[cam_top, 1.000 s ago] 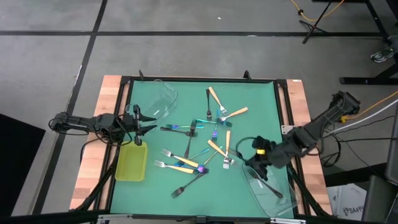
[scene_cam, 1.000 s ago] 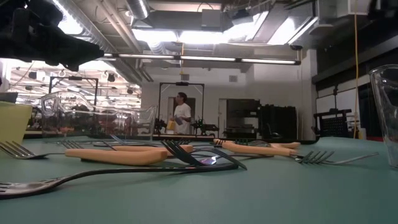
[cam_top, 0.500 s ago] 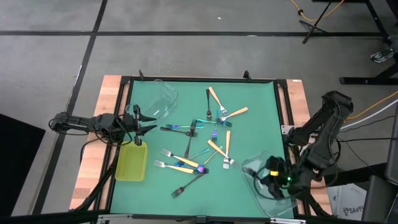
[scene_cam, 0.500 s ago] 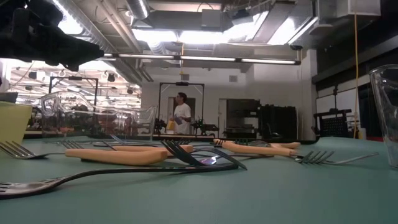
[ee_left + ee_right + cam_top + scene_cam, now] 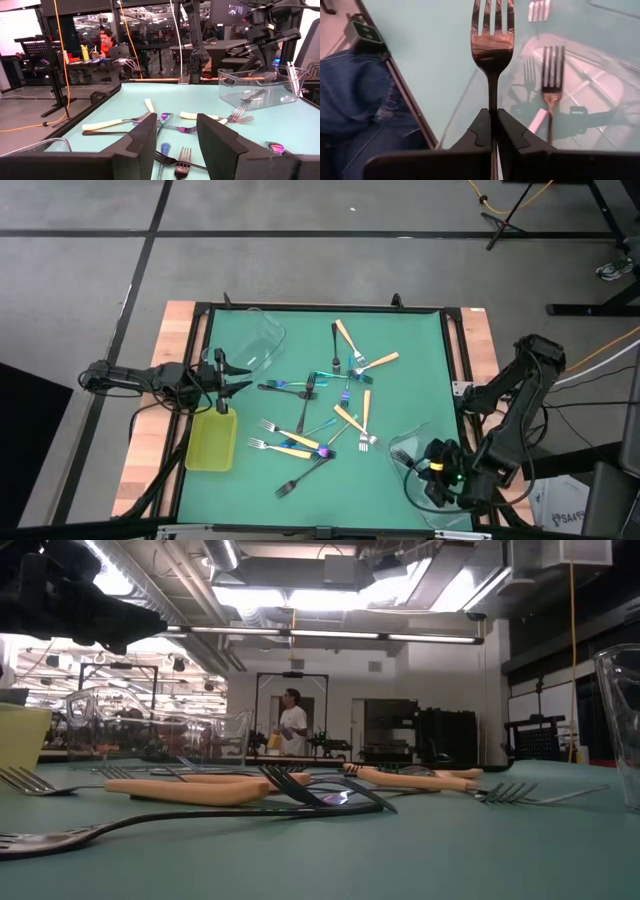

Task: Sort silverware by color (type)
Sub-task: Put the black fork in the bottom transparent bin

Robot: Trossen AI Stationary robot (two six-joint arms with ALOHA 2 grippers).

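Green tabletop (image 5: 400,330), framed in wood strips, grey floor around; workshop room beyond, with a person standing far back in the low view. Item: my right pincer (image 5: 432,478), at about 5 o'clock on the tabletop, clamped together on the handle of one dark fork (image 5: 491,45), tines pointing ahead. Change noted: a second ago this pincer was just inboard of the clear tub (image 5: 404,448); it has since swung down over that tub's near end. The tub already holds a dark fork (image 5: 551,82). Judgement: the carried fork has reached its bin and release looks like the next step, so the dark kind is being gathered here. Item: my left pincer (image 5: 228,376), at 9 o'clock, fingers apart, holding nothing, waiting beside the yellow-green tray (image 5: 211,442) and a second clear tub (image 5: 255,340) at 11 o'clock. Item: remaining silverware (image 5: 335,405), orange-handled, dark and iridescent, unsorted about the centre, several crossing one another.
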